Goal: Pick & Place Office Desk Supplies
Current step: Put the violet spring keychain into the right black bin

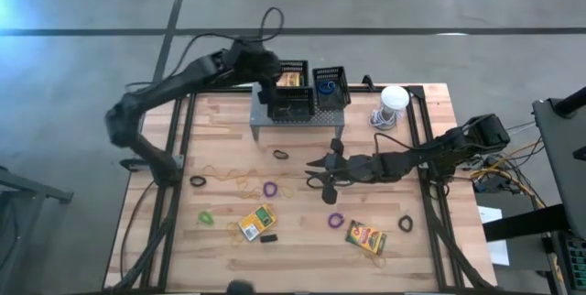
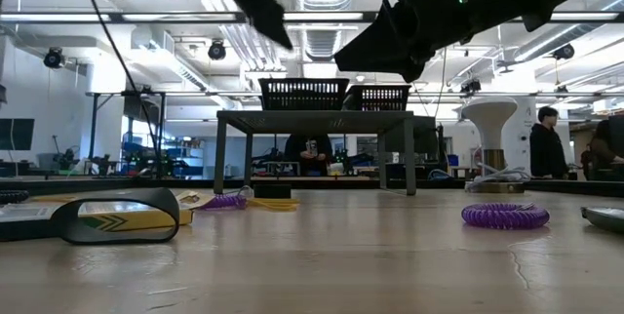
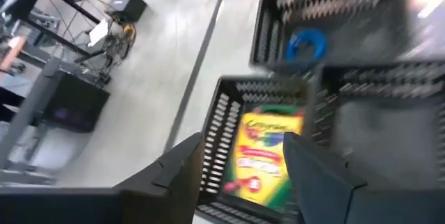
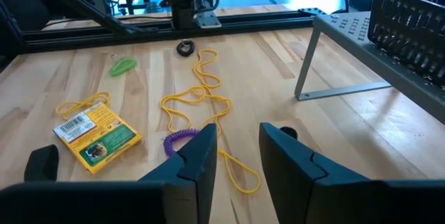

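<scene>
My left gripper [image 1: 275, 82] hovers open above the baskets on the grey shelf. In its wrist view the fingers [image 3: 182, 175] flank a black lattice basket [image 3: 229, 113] in which a yellow crayon box [image 3: 268, 151] lies flat. A blue rubber band [image 3: 306, 43] lies in the neighbouring basket [image 1: 331, 84]. My right gripper [image 1: 320, 172] is open above the table's middle, to the right of a purple coiled band [image 4: 182, 139] and yellow loops [image 4: 201, 99]. Two more crayon boxes [image 1: 258, 222] [image 1: 366, 237] and a tiny black block [image 1: 268, 237] lie on the table.
The grey shelf [image 1: 265, 123] stands at the table's far edge with a third basket [image 1: 291, 108] on it. A white round object with a cord [image 1: 392, 103] stands to its right. Green [image 1: 207, 215], purple [image 1: 336, 220] and black [image 1: 406, 223] bands lie scattered. People stand in the room behind.
</scene>
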Available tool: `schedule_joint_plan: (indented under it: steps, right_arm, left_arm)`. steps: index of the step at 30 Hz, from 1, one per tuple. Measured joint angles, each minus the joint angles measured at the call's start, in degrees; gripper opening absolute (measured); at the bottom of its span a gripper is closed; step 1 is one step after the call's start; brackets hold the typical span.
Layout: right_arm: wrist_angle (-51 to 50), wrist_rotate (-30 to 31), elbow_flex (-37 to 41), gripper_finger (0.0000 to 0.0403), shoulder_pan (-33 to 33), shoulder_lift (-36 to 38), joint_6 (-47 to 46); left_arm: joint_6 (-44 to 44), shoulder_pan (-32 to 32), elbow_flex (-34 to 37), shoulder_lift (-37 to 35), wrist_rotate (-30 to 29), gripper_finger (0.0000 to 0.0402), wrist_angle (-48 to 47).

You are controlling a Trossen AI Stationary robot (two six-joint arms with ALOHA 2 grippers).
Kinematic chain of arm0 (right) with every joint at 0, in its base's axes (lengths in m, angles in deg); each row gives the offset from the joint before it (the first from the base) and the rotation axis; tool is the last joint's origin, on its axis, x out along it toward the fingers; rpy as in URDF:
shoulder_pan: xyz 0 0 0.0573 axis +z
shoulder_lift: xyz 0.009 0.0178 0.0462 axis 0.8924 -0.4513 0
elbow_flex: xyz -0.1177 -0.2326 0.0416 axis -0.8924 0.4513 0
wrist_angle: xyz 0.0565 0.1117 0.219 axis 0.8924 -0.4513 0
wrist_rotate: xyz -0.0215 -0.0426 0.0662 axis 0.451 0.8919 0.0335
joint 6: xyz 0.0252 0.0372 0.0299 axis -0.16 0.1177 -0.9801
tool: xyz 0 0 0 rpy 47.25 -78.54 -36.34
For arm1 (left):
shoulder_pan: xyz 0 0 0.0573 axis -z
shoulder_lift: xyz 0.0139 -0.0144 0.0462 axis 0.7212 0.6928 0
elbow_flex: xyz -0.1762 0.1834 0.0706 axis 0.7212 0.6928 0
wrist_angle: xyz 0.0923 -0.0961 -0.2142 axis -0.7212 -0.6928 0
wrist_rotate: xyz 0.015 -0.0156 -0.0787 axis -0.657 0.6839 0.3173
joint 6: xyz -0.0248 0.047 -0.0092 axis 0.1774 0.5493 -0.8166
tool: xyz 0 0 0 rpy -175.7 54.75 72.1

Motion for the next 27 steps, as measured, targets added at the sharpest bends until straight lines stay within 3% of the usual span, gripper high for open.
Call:
schedule_joint_plan:
  steps: [5,11,16,20,23,27]
  right_arm:
    - [2.45,0.02,0.00,0.0098,0.00,-0.60,-0.47]
    - [9.12,0.00,0.02,0.0101,0.35,-4.48,-0.22]
    - [6.92,-0.03,-0.01,0.0098,4.68,-2.32,4.69]
    - [-1.30,-0.04,0.00,0.0091,7.97,1.53,4.71]
    - [-9.44,-0.01,0.00,0.0087,9.53,3.38,-0.85]
    - [-19.35,-1.37,0.02,0.0085,10.26,4.11,-10.67]
  left_arm:
    - [-9.23,6.82,5.37,-10.06,0.22,0.0191,-2.21]
    - [-16.14,20.82,23.19,-22.92,1.78,0.0170,7.10]
    - [-18.86,34.08,42.58,-29.87,1.77,0.0161,27.82]
    - [-18.48,41.83,57.46,-29.97,1.75,0.0161,49.54]
    - [-17.42,44.33,66.32,-27.88,1.51,0.0161,65.30]
    - [-18.14,44.32,73.28,-25.48,-1.73,0.0161,77.80]
